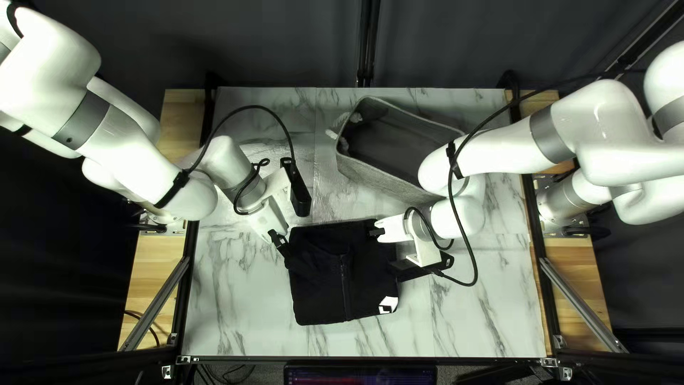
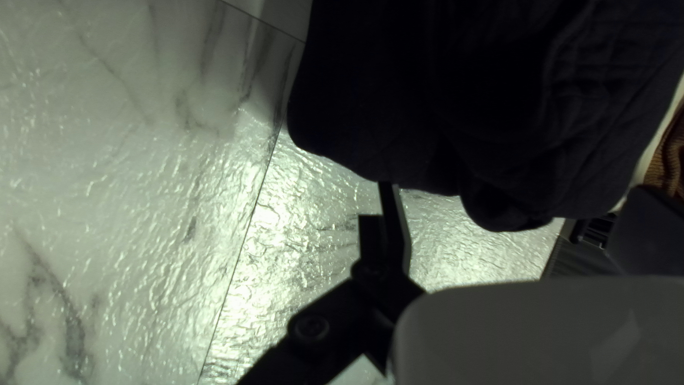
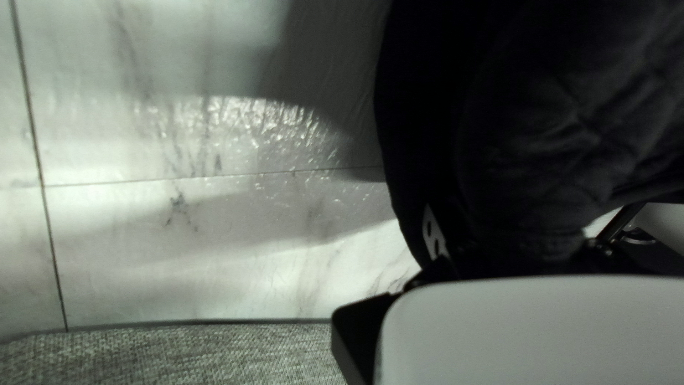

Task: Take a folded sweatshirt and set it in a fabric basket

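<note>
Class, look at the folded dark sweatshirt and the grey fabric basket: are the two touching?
Apart. The top left view shows it: a strip of marbled table lies between the sweatshirt's upper edge and the basket's near wall.

A robotics lab, judging by the white robot arms, metal struts and dark curtain.

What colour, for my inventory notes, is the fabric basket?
The basket is flecked grey; its weave shows best in the right wrist view.
</note>
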`<state>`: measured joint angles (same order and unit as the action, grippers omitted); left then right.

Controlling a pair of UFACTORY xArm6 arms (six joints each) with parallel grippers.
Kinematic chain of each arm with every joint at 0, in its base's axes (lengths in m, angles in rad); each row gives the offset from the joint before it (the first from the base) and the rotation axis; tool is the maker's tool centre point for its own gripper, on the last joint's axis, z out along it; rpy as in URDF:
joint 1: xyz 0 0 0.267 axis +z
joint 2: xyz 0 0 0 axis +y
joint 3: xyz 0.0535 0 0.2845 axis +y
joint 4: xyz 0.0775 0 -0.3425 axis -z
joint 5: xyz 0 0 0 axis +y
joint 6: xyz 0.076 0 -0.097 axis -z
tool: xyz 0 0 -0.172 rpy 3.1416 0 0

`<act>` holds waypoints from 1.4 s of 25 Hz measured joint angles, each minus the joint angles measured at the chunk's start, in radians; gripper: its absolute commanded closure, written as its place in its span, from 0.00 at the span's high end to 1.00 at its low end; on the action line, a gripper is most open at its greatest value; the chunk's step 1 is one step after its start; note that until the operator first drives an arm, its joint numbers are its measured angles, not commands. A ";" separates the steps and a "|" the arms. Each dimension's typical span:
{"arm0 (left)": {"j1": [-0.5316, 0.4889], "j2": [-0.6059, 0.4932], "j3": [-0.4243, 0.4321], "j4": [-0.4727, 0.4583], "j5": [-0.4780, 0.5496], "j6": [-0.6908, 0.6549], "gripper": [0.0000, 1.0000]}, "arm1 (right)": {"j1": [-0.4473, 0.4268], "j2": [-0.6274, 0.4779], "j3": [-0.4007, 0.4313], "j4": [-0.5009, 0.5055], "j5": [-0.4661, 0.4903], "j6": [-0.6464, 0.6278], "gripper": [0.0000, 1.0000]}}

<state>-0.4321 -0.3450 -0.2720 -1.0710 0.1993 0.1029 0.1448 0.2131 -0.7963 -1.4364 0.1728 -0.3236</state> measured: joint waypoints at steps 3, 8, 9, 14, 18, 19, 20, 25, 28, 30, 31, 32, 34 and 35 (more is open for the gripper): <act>-0.035 0.065 -0.037 -0.063 -0.041 0.031 1.00 | 0.005 -0.010 0.008 0.003 0.007 0.000 0.00; -0.044 0.110 -0.066 -0.114 -0.059 0.076 1.00 | 0.008 -0.017 0.013 -0.010 0.012 0.014 0.00; -0.040 0.113 -0.068 -0.119 -0.057 0.084 1.00 | 0.008 -0.017 0.013 -0.012 0.012 0.015 0.00; -0.029 0.144 -0.086 -0.199 -0.051 0.178 1.00 | 0.010 -0.023 0.018 -0.017 0.015 0.019 0.00; -0.023 0.179 -0.111 -0.244 -0.048 0.229 1.00 | 0.011 -0.028 0.022 -0.019 0.015 0.020 0.00; -0.022 0.181 -0.112 -0.244 -0.047 0.230 1.00 | 0.011 -0.028 0.022 -0.019 0.016 0.020 0.00; -0.021 0.180 -0.112 -0.238 -0.046 0.227 1.00 | 0.011 -0.029 0.023 -0.018 0.016 0.019 0.00; -0.018 0.177 -0.109 -0.211 -0.041 0.207 1.00 | 0.012 -0.030 0.024 -0.009 0.016 0.010 0.00; -0.019 0.199 -0.120 -0.227 -0.041 0.230 1.00 | 0.012 -0.031 0.025 -0.010 0.017 0.012 0.00; -0.018 0.214 -0.129 -0.229 -0.042 0.239 1.00 | 0.012 -0.031 0.026 -0.012 0.017 0.013 0.00; -0.017 0.221 -0.134 -0.226 -0.042 0.239 1.00 | 0.012 -0.031 0.026 -0.012 0.017 0.014 0.00; -0.016 0.226 -0.137 -0.220 -0.042 0.238 1.00 | 0.013 -0.032 0.026 -0.012 0.017 0.014 0.00; -0.015 0.229 -0.138 -0.209 -0.041 0.232 1.00 | 0.013 -0.032 0.026 -0.012 0.017 0.014 0.00; -0.015 0.229 -0.138 -0.205 -0.041 0.230 1.00 | 0.013 -0.032 0.026 -0.011 0.018 0.013 0.00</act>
<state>-0.4469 -0.1155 -0.4104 -1.2762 0.1585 0.3333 0.1573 0.1812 -0.7706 -1.4472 0.1904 -0.3107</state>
